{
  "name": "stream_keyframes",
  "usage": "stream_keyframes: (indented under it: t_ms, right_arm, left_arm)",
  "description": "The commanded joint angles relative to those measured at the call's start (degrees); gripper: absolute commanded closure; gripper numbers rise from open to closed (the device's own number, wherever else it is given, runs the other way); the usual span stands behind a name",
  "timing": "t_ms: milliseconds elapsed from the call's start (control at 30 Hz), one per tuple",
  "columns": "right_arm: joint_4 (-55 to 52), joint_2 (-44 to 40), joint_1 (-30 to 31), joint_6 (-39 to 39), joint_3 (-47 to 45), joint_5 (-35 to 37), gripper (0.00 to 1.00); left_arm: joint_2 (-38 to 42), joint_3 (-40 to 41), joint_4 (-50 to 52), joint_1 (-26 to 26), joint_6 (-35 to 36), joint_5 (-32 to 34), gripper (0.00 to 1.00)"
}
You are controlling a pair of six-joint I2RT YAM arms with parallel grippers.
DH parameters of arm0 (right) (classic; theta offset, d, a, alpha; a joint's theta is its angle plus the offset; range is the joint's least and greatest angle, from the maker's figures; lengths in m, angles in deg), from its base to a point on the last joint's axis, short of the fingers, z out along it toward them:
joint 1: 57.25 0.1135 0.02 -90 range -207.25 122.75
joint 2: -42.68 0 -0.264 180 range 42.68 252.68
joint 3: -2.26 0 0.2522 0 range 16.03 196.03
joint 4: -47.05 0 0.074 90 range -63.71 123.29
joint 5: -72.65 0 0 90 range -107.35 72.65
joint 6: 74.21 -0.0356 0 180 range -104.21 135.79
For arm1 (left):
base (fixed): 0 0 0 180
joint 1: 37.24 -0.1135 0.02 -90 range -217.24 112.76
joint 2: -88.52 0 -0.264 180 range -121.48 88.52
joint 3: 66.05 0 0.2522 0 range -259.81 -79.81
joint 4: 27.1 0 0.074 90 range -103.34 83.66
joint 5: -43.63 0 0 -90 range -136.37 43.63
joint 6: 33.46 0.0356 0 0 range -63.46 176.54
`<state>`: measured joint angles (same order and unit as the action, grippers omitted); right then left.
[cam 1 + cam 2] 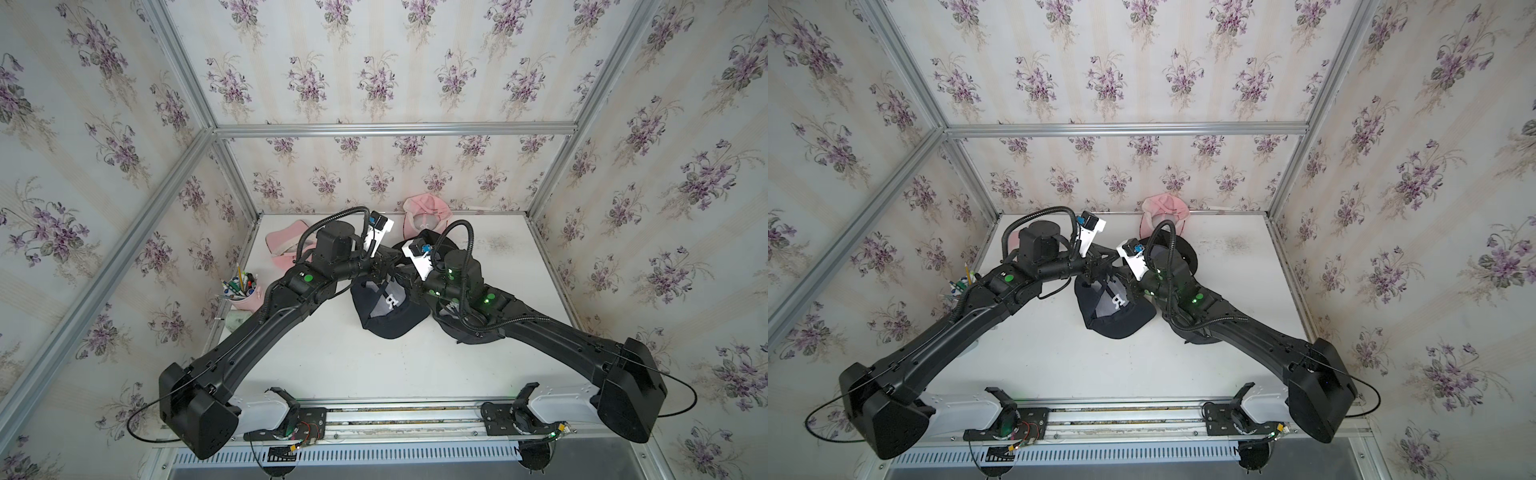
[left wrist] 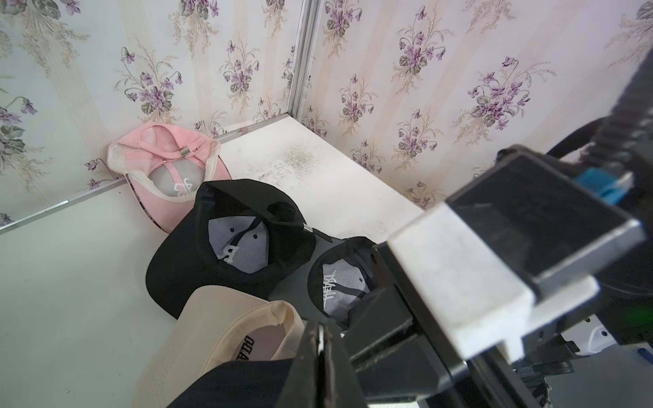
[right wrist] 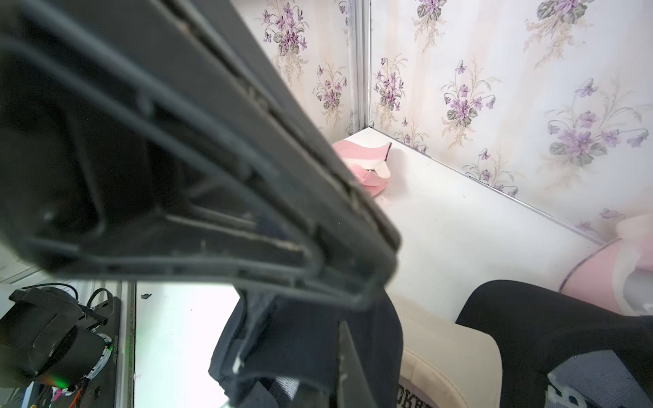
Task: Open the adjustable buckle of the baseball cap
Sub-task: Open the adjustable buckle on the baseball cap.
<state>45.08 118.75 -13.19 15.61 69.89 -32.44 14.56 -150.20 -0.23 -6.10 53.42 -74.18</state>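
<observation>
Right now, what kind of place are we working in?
Probably a lab data-collection booth: aluminium frame, floral wallpapered panels, and a white table strewn with caps.

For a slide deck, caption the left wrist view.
Pink cap, black cap and beige cap lie open side up on the table; navy cap nearest the camera.

We see the black left arm (image 1: 249, 332) and the black right arm (image 1: 552, 332) reach from the near edge of the white bench (image 1: 332, 365) toward its middle, with the forearms slanting inward in both top views. Their wrists bend toward each other, so the left gripper (image 1: 384, 268) and the right gripper (image 1: 411, 286) sit just beside one another. We find both pairs of jaws closed, and the left fingers (image 2: 309, 356) press together.
</observation>
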Motion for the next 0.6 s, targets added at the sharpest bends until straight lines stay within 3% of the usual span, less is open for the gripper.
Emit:
stream_keyframes:
  t_ms: [0, 200, 567]
  right_arm:
    - [2.6, 0.2, -0.3, -2.2, 0.5, 2.2, 1.0]
    - [5.9, -0.1, -3.1, -8.5, -1.1, 0.7, 1.0]
    - [2.8, 0.1, -4.6, -9.1, -0.4, 1.3, 1.0]
  left_arm:
    - [0.9, -0.1, -1.3, -0.3, 0.4, -0.1, 1.0]
    - [3.1, 1.1, -2.3, -0.6, 0.5, 1.7, 1.0]
    - [7.8, 4.3, -3.9, -1.2, 1.2, 3.6, 1.0]
